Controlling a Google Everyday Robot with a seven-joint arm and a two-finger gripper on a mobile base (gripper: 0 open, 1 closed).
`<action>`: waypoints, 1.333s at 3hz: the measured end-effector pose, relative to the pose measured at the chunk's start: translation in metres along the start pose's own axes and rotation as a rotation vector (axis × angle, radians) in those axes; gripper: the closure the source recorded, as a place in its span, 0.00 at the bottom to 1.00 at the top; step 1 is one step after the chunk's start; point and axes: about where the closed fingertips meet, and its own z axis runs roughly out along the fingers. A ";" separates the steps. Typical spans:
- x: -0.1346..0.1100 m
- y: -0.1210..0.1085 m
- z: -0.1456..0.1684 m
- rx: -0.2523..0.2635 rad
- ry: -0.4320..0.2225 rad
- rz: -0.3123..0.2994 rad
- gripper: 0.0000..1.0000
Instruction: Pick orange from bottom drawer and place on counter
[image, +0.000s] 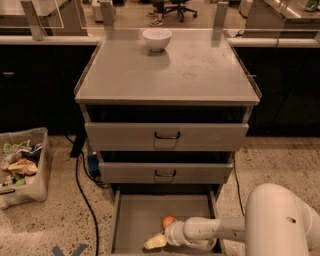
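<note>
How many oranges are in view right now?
1. The orange lies on the bottom drawer floor, near its middle, right beside the tool. The arm covers the drawer's front right corner, so another might be hidden there.

Orange (169, 221) in bottom drawer (139, 216), beside gripper (155, 242)

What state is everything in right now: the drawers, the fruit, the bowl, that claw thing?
bottom drawer: pulled wide open.
orange: inside the bottom drawer, near its middle.
claw: low in the bottom drawer, next to the orange.
top drawer: not pulled out.
middle drawer: not pulled out.
white bowl: upright at the back of the counter.
bin: on the floor, holding scraps.
</note>
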 end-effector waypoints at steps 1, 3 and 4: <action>0.000 0.000 0.000 0.000 0.000 0.000 0.00; 0.006 -0.028 0.038 0.140 0.051 0.013 0.00; 0.006 -0.028 0.038 0.141 0.051 0.013 0.00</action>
